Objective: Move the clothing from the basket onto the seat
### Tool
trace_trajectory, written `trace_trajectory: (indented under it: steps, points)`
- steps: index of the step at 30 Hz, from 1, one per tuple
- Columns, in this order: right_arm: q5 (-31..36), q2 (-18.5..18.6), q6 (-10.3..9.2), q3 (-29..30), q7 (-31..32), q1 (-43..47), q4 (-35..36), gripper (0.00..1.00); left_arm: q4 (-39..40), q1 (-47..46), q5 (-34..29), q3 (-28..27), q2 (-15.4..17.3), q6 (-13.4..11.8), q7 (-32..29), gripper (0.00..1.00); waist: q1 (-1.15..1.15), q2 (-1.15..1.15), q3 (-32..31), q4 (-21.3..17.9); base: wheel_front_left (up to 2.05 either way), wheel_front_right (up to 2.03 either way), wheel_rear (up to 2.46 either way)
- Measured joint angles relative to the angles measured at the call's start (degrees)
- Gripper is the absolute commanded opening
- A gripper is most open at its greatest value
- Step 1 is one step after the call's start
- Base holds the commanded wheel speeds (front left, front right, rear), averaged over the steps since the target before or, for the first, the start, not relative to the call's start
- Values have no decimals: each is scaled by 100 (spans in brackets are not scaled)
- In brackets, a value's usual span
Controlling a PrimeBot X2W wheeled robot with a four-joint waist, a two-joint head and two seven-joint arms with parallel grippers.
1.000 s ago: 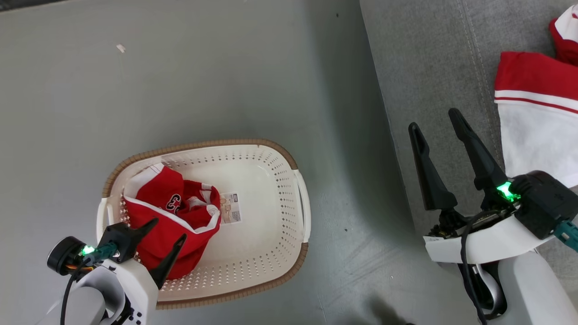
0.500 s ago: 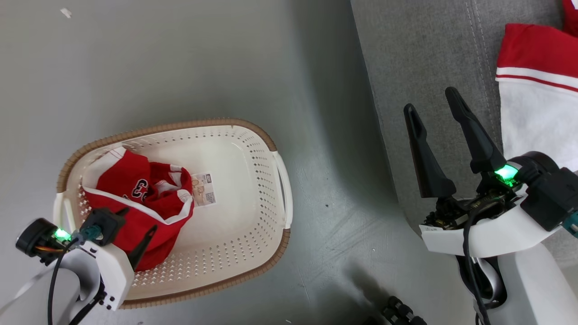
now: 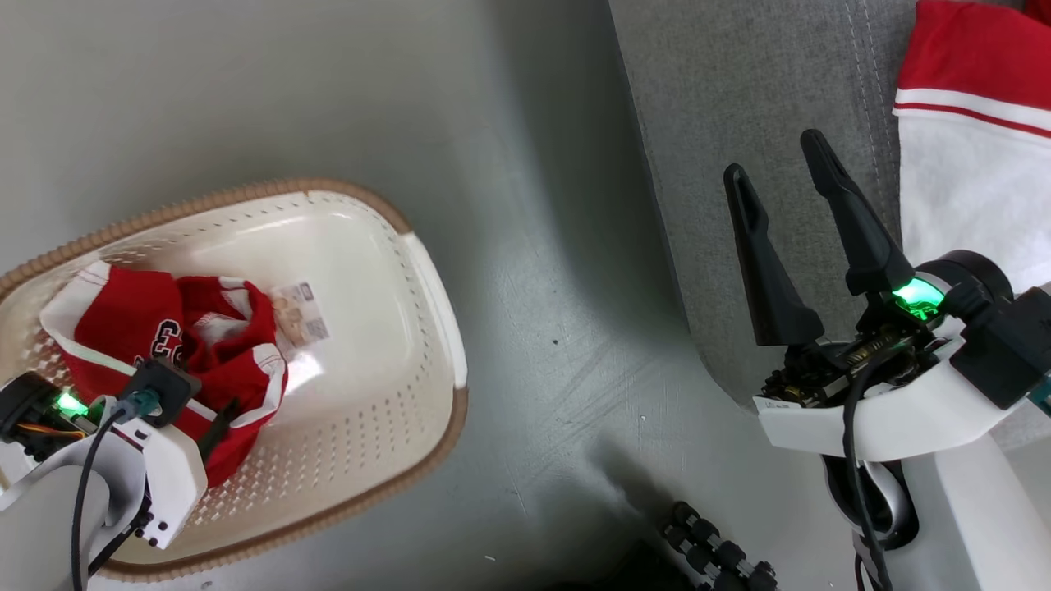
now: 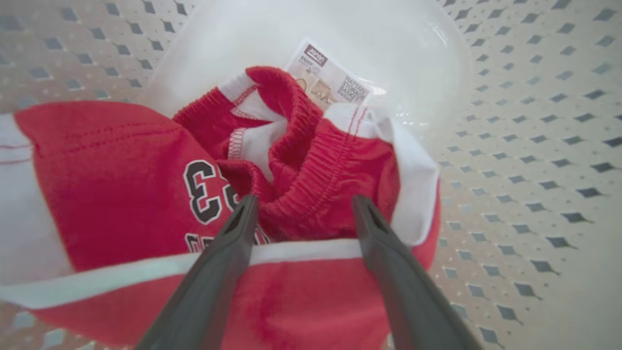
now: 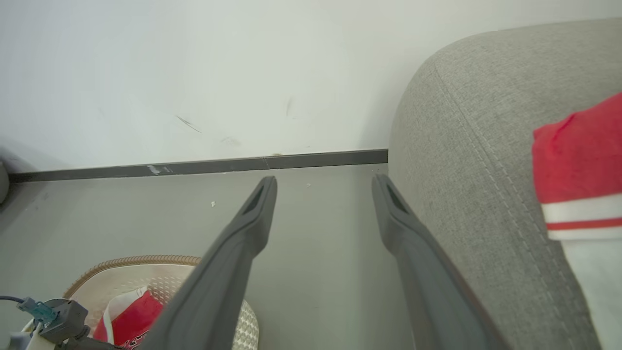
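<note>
Grey floor point(image 3: 534, 246) is lying open between grey sofa point(image 3: 739, 98) at right and rattan-rimmed basket point(image 3: 439, 287) at left | red-and-white garment point(image 3: 969, 164) is lying on the sofa | red shorts point(image 3: 123, 320) are bunching at the basket's left wall | left gripper point(image 4: 305, 199) is hanging spread wide over their waistband | right gripper point(image 3: 772, 154) is hovering spread, empty, at the sofa's edge

Bare grey floor point(image 3: 534, 246) runs open down the frame's middle, between the cream perforated plastic basket point(image 3: 435, 295) at lower left and grey fabric sofa point(image 3: 739, 98) at upper right; crumpled red-and-white clothing point(image 3: 123, 320) crowds the basket's left half.
</note>
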State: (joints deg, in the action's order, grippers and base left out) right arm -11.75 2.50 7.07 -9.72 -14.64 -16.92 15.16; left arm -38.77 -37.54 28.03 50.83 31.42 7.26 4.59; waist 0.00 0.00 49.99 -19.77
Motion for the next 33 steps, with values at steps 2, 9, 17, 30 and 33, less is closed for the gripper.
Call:
trace_trajectory:
  steps: [2, 9, 17, 30, 33]
  points:
    - [-31, -1, 0, -22, 0, -3, 21, 100, -9, -9, -54, 82, -9, 1, 1, 100, 0, 0, 66, -52, 0, 0, 0]
    - [-188, -1, 0, -68, 0, -225, 62, 100, -177, -176, -376, 349, 110, 1, -48, 100, 0, 0, 259, -216, 0, 0, 0]
    - [-289, -3, 0, -179, 0, -247, 70, 100, -476, -428, -805, 633, 189, 1, -287, 100, 0, 0, 412, -365, 0, 0, 0]
    - [-367, -7, 1, -229, 0, -359, 53, 100, -709, -559, -1107, 1090, 229, 1, -603, 0, 0, 0, 529, -550, 0, 0, 0]
    - [-368, -8, 0, -204, 0, -366, 32, 100, -686, -563, -1071, 1117, 123, 1, -547, 0, 0, 0, 517, -552, 0, 0, 0]
